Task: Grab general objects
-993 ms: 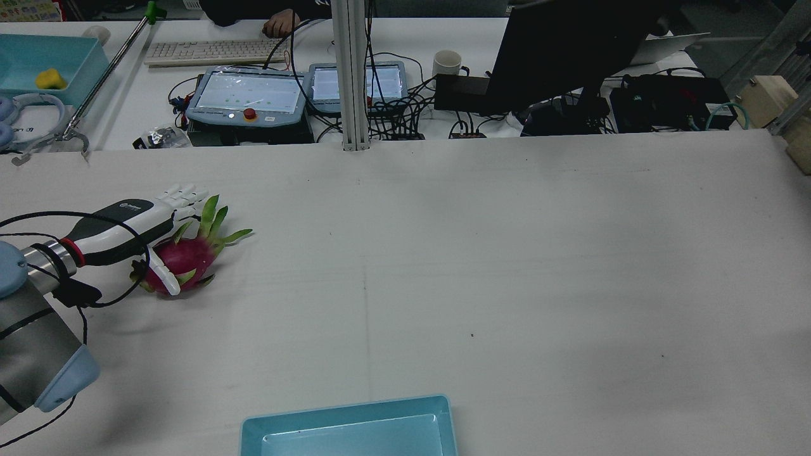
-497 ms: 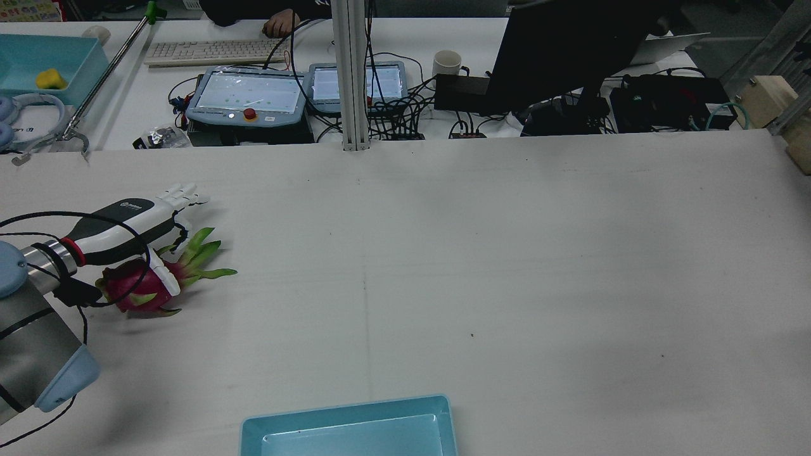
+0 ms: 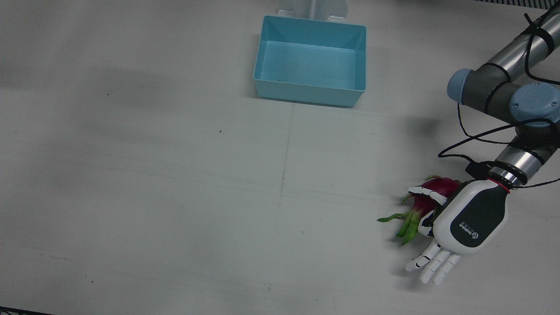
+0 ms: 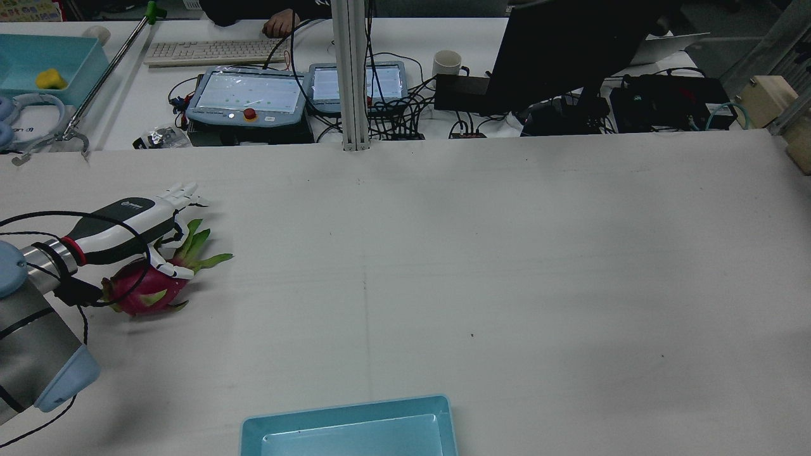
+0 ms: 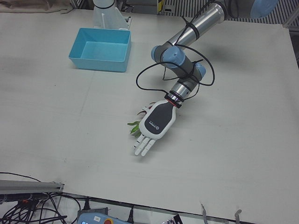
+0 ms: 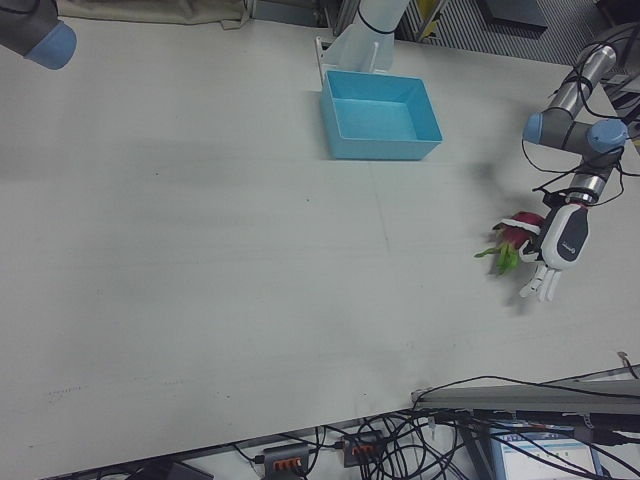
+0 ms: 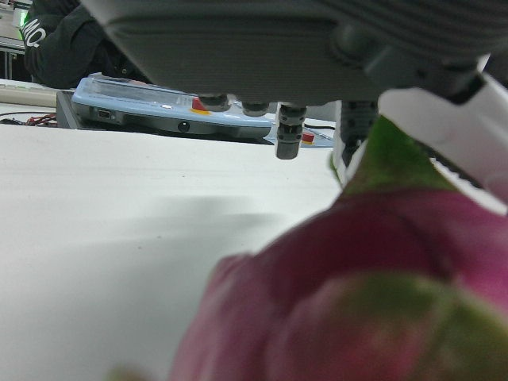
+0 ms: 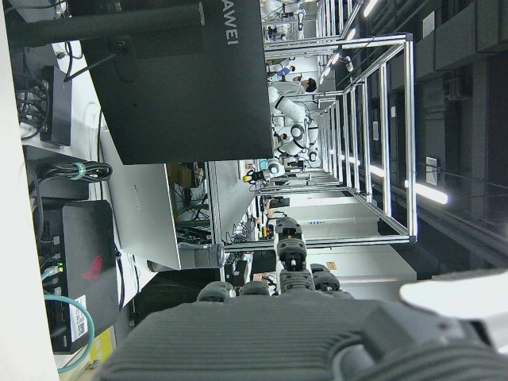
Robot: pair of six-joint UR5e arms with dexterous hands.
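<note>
A magenta dragon fruit (image 3: pixel 439 187) with green leaf tips lies on the white table at the robot's left side. It also shows in the rear view as the dragon fruit (image 4: pixel 140 292), and it fills the left hand view (image 7: pixel 357 278). My left hand (image 3: pixel 466 221) lies palm-down beside it with its fingers (image 3: pixel 431 264) stretched straight out past the leaves. Only the thumb (image 4: pixel 170 270) rests across the fruit's top. The hand is open, not closed around the fruit. My right hand (image 8: pixel 278 333) shows only in its own view, fingers extended, holding nothing.
A light blue bin (image 3: pixel 308 93) sits at the table's middle near the pedestals, seen in the rear view as the bin (image 4: pixel 348 415). Behind the table's far edge are pendants (image 4: pixel 247 92), cables and a monitor (image 4: pixel 564 50). A person's hand (image 4: pixel 280 25) rests by a keyboard.
The dragon fruit has rolled from under the fingertips toward the wrist, its leaves now pointing away from the arm. The left hand stayed almost still, and its thumb now lies over the fruit.
</note>
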